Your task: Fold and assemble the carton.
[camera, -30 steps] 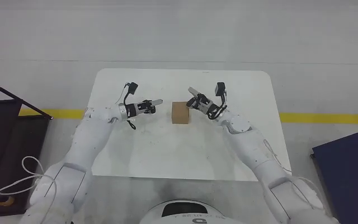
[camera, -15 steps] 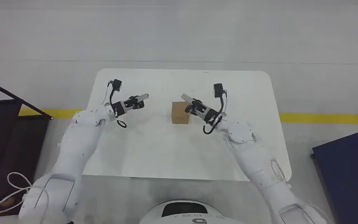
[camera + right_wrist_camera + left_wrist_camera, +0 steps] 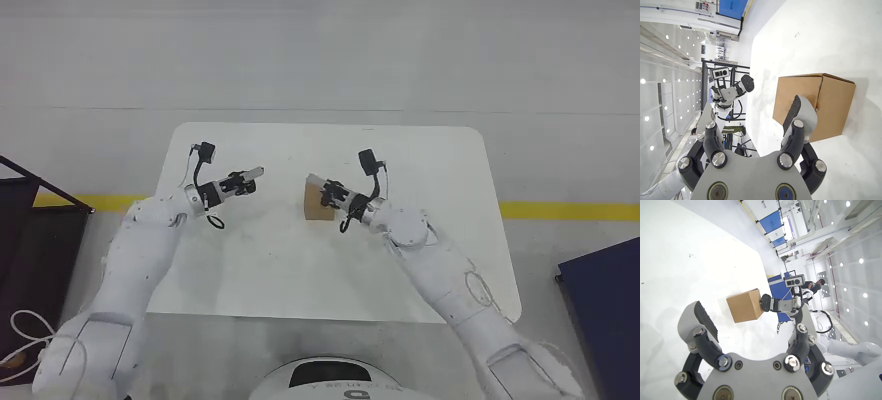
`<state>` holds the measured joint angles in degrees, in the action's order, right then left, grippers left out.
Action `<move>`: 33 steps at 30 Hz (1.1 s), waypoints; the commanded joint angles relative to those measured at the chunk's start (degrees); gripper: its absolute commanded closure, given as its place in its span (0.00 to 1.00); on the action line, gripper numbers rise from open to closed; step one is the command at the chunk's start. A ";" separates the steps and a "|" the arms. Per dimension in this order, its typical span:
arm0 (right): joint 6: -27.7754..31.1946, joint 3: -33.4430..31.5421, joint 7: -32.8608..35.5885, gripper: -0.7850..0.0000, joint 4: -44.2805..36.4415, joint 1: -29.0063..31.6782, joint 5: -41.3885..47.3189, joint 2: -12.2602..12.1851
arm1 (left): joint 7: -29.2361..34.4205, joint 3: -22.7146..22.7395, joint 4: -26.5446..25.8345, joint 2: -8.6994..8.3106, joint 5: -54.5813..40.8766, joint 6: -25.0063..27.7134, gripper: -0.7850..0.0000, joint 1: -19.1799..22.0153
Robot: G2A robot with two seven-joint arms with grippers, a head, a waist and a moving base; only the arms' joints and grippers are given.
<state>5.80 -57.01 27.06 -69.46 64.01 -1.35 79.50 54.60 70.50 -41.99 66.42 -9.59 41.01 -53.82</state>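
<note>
Right gripper (image 3: pixel 328 191) sliding left onto carton (image 3: pixel 314 206) at frame centre, spread, finger touching; left gripper (image 3: pixel 252 176) spread, apart. We are judging carton light, stiff: pinch opposite walls.

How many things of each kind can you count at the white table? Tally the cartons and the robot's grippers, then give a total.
Brown cardboard carton: 1
Grippers with open fingers (left gripper, right gripper): 2
Total: 3
</note>
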 commanded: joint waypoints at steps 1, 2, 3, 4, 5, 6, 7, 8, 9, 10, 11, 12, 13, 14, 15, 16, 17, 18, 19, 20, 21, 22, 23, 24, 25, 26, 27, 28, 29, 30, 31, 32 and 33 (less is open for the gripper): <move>1.00 -0.61 -0.11 0.02 -1.06 0.52 0.16 -0.16 | 0.00 0.00 0.00 0.00 0.00 0.00 0.00 0.00; 1.44 -0.98 -0.04 0.02 -1.88 0.96 0.26 -0.28 | 0.00 0.00 0.00 0.00 0.00 0.00 0.00 0.00; 1.73 -1.34 -0.02 0.01 -2.77 1.41 0.10 -0.41 | 0.00 0.00 0.00 0.00 0.00 0.00 0.00 0.00; 2.00 -1.67 0.03 0.01 -3.72 1.89 -0.03 -0.54 | 0.00 0.00 0.00 0.00 0.00 0.00 0.00 0.00; 2.16 -1.95 0.12 0.01 -4.61 2.36 -0.12 -0.65 | 0.00 0.00 0.00 0.00 0.00 0.00 0.00 0.00; 2.14 -2.16 0.28 0.01 -5.35 2.72 -0.26 -0.75 | 0.00 0.00 0.00 0.00 0.00 0.00 0.00 0.00; 1.93 -2.30 0.45 0.00 -5.93 2.96 -0.33 -0.82 | 0.00 0.00 0.00 0.00 0.00 0.00 0.00 0.00; 1.66 -2.30 0.64 0.00 -6.28 3.04 -0.26 -0.83 | 0.00 0.00 0.00 0.00 0.00 0.00 0.00 0.00; 1.31 -2.15 0.78 0.00 -6.23 2.95 -0.25 -0.80 | 0.00 0.00 0.00 0.00 0.00 0.00 0.00 0.00; 0.85 -1.85 0.88 0.01 -5.85 2.64 -0.35 -0.73 | 0.00 0.00 0.00 0.00 0.00 0.00 0.00 0.00; 0.32 -1.43 1.05 0.00 -5.19 2.17 -0.27 -0.60 | 0.00 0.00 0.00 0.00 0.00 0.00 0.00 0.00; -0.24 -1.00 1.12 0.01 -4.21 1.56 0.08 -0.42 | 0.00 0.00 0.00 0.00 0.00 0.00 0.00 0.00; -0.81 -0.52 0.89 0.02 -3.01 0.83 0.08 -0.23 | 0.00 0.00 0.00 0.00 0.00 0.00 0.00 0.00; -1.15 0.10 0.53 0.01 -1.85 0.14 -0.06 0.00 | 0.00 0.00 0.00 0.00 0.00 0.00 0.00 0.00; -1.23 0.75 0.25 0.01 -0.82 -0.39 -0.12 0.23 | 0.00 0.00 0.00 0.00 0.00 0.00 0.00 0.00; -1.11 1.30 0.12 0.01 0.00 -0.77 -0.06 0.42 | 0.00 0.00 0.00 0.00 0.00 0.00 0.00 0.00; -0.74 1.65 -0.08 0.01 0.58 -0.98 0.06 0.57 | 0.00 0.00 0.00 0.00 0.00 0.00 0.00 0.00; -0.29 1.77 -0.19 0.00 0.94 -1.07 0.20 0.65 | 0.00 0.00 0.00 0.00 0.00 0.00 0.00 0.00; 0.33 1.59 -0.39 0.00 1.01 -1.02 0.44 0.65 | 0.00 0.00 0.00 0.00 0.00 0.00 0.00 0.00; 1.05 1.14 -0.87 0.00 0.81 -0.74 0.56 0.57 | 0.00 0.00 0.00 0.00 0.00 0.00 0.00 0.00; 1.83 0.51 -1.39 0.00 0.19 -0.21 0.52 0.40 | 0.00 0.00 0.00 0.00 0.00 0.00 0.00 0.00; 2.58 -0.27 -1.80 0.00 -0.80 0.62 0.45 0.17 | 0.00 0.00 0.00 0.00 0.00 0.00 0.00 0.00; 3.34 -1.24 -1.96 0.00 -2.11 1.72 0.53 -0.13 | 0.00 0.00 0.00 0.00 0.00 0.00 0.00 0.00; 4.01 -2.40 -2.03 0.00 -3.63 3.01 0.47 -0.50 | 0.00 0.00 0.00 0.00 0.00 0.00 0.00 0.00; 4.48 -3.73 -2.21 0.00 -5.30 4.47 0.24 -0.92 | 0.00 0.00 0.00 0.00 0.00 0.00 0.00 0.00; 4.77 -5.05 -1.99 0.00 -7.09 6.09 -0.05 -1.36 | 0.00 0.00 0.00 0.00 0.00 0.00 0.00 0.00; 5.12 -6.54 -1.56 0.00 -9.05 7.78 0.12 -1.80 | 0.00 0.00 0.00 0.00 0.00 0.00 0.00 0.00; 5.56 -8.12 -1.01 0.00 -10.93 9.56 0.51 -2.25 | 0.00 0.00 0.00 0.00 0.00 0.00 0.00 0.00; 5.98 -9.70 -0.46 0.00 -12.66 11.31 0.91 -2.67 | 0.00 0.00 0.00 0.00 0.00 0.00 0.00 0.00; 6.44 -11.28 -0.02 0.00 -14.27 13.05 1.41 -3.07 | 0.00 0.00 0.00 0.00 0.00 0.00 0.00 0.00; 6.96 -12.78 0.46 0.00 -15.75 14.72 1.95 -3.43 | 0.00 0.00 0.00 0.00 0.00 0.00 0.00 0.00; 7.54 -14.17 1.04 0.00 -17.05 16.35 2.76 -3.76 | 0.00 0.00 0.00 0.00 0.00 0.00 0.00 0.00; 8.22 -15.45 1.65 0.00 -18.15 17.87 3.70 -4.04 | 0.00 0.00 0.00 0.00 0.00 0.00 0.00 0.00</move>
<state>13.52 -71.27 28.22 -86.71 80.52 1.58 75.66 54.60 70.50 -41.99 66.42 -9.59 41.01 -53.82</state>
